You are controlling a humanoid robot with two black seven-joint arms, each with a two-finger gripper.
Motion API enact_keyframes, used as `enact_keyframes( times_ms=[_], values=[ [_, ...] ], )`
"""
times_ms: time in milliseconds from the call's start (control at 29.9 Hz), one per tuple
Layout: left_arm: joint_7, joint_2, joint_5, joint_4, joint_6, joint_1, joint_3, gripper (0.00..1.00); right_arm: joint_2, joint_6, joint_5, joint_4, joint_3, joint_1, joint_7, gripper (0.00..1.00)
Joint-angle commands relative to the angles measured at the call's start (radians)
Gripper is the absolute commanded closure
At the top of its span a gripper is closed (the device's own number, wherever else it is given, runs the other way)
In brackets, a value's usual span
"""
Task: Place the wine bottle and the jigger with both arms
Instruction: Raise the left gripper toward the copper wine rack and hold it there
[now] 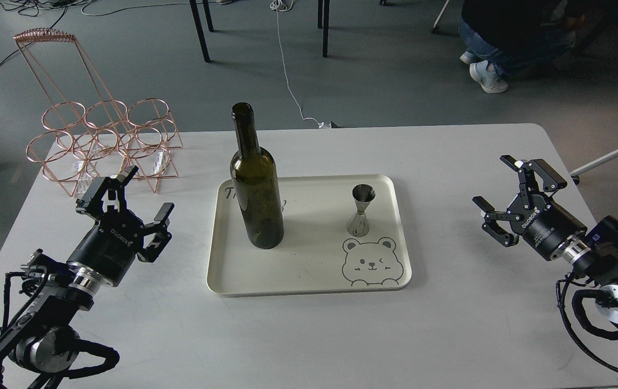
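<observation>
The wine bottle (254,183), dark olive-green and uncorked, stands upright on the left half of a cream tray (309,275). The jigger (361,210), small and steel, stands upright on the tray's right half, just above a printed bear face. My left gripper (144,192) hovers open over the table to the left of the tray, well apart from the bottle, with nothing in it. My right gripper (495,181) is open too, off to the right of the tray and clear of the jigger, holding nothing.
A copper wire bottle rack (106,143) stands at the table's back left corner, just behind my left gripper. The white table (449,324) has rounded corners. Beyond it are chair legs, floor cables and a seated person (503,38).
</observation>
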Motion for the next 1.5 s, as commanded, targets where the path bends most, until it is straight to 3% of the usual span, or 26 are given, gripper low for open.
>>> enact_keyframes(
  times_ms=[0,167,334,401,568,768,902,1002,1169,1469],
  values=[
    [-0.006,0.0,-0.001,-0.006,-0.003,0.005,0.001,0.02,-0.005,0.0,0.0,0.0,0.007,-0.002,0.0,0.0],
    [-0.019,-0.018,-0.011,-0.001,-0.006,0.003,-0.002,0.02,-0.011,0.0,0.0,0.001,0.008,-0.005,0.0,0.0],
    [-0.162,-0.009,-0.117,0.062,-0.011,-0.014,-0.019,0.02,-0.019,0.0,0.0,0.001,0.01,-0.003,0.0,0.0],
    [-0.186,0.012,-0.096,0.066,-0.011,-0.024,-0.016,0.02,-0.019,0.0,0.0,0.003,0.01,-0.005,0.0,0.0],
    [-0.186,0.101,0.007,0.013,-0.026,-0.03,-0.009,0.02,-0.02,0.0,0.0,0.003,0.01,-0.005,0.0,0.0],
    [-0.186,0.281,0.391,-0.012,-0.121,-0.038,-0.016,0.02,-0.022,0.0,-0.011,0.003,0.015,-0.003,0.0,0.0],
    [-0.186,0.357,0.559,-0.119,-0.111,-0.038,-0.022,0.02,-0.022,0.0,-0.012,0.003,0.015,-0.005,0.0,0.0],
    [-0.186,0.359,0.715,-0.193,-0.085,-0.04,-0.042,0.02,-0.02,0.0,-0.012,0.003,0.016,-0.005,0.0,0.0],
    [-0.186,0.348,1.05,-0.222,0.027,-0.118,-0.042,0.02,-0.02,0.0,-0.012,0.003,0.016,-0.005,0.0,0.0],
    [-0.186,0.333,1.079,-0.225,0.04,-0.104,-0.038,0.02,-0.029,0.0,-0.102,0.059,0.022,0.0,0.0,0.01]
  ],
)
